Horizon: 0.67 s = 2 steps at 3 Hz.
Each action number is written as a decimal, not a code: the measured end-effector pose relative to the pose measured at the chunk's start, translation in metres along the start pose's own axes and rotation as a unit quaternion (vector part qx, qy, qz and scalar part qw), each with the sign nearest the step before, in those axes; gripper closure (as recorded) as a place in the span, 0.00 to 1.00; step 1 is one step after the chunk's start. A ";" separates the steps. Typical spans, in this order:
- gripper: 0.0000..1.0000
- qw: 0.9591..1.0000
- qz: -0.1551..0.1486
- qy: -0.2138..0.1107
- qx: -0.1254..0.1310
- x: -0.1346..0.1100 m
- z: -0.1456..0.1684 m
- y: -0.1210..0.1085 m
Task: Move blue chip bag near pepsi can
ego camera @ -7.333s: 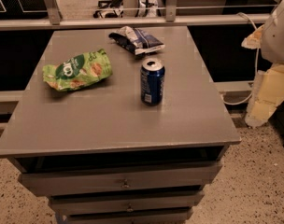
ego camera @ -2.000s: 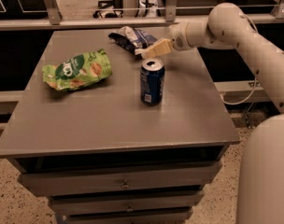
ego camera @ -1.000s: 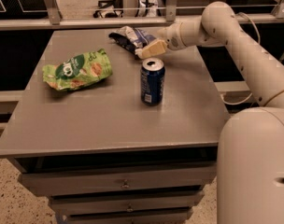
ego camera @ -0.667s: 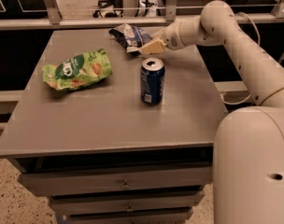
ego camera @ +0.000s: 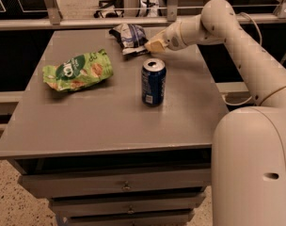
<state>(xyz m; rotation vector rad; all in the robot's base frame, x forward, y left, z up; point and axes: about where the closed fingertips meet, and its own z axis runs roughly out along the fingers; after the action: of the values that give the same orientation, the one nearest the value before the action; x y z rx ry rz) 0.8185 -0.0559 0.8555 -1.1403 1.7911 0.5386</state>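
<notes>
The blue chip bag (ego camera: 128, 37) lies crumpled at the far middle of the grey table (ego camera: 100, 117), dark blue with white panels. The pepsi can (ego camera: 153, 82) stands upright near the table's centre, in front of the bag and apart from it. My gripper (ego camera: 150, 45) reaches in from the right and sits at the bag's right end, touching or just over it. The arm (ego camera: 213, 25) stretches across the table's far right corner.
A bright green chip bag (ego camera: 77, 71) lies at the left of the table. A rail with metal posts (ego camera: 86, 21) runs behind the table. Drawers (ego camera: 124, 185) sit under the tabletop. The robot's white body (ego camera: 253, 168) fills the lower right.
The arm has swung in from the right side over the table. The gripper has closed in leftward onto the blue chip bag's right end. The bag has turned and bunched up leftward; the can has not shifted.
</notes>
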 end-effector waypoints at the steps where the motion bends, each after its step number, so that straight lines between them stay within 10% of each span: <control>1: 1.00 1.000 0.004 -0.003 0.022 -0.009 -0.016 -0.005; 2: 1.00 0.998 0.003 -0.019 0.056 -0.028 -0.047 -0.010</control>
<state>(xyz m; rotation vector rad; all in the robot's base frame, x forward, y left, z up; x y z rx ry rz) 0.8097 -0.0822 0.9032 -1.0414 1.7702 0.4550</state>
